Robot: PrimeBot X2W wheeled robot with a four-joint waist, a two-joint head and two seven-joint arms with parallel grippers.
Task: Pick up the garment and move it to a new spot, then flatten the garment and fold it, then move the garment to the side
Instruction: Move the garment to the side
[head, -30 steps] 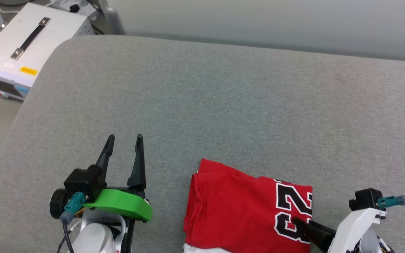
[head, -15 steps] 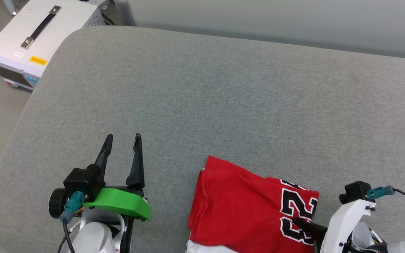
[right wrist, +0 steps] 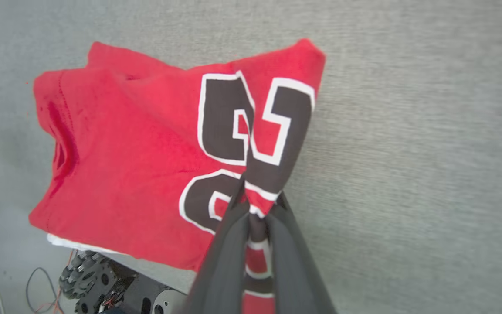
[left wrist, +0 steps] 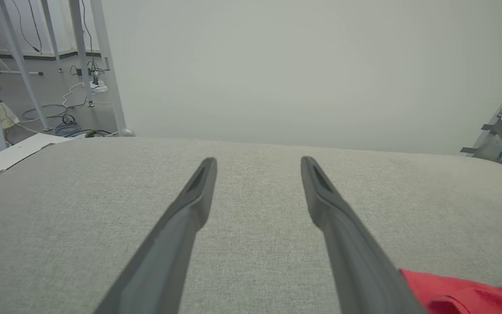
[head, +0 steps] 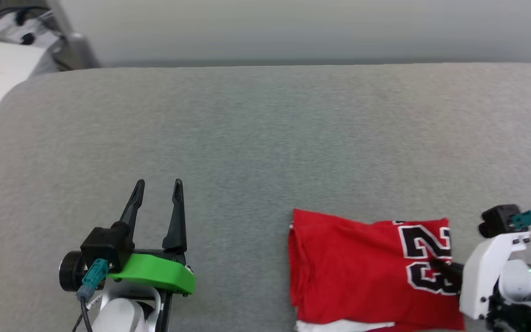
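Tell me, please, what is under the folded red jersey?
Under the jersey lies the grey cushion; a white strip peeks out at its near edge. The rest beneath is covered.

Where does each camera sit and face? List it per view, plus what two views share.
Head view: on the head, facing forward and down at the grey padded surface; open left claw lower left, right claw lower right, shut on the red jersey.
Left wrist view: left wrist, facing along that claw over the surface to a pale wall.
Right wrist view: right wrist, facing down its claw onto the jersey.
All three share the jersey.
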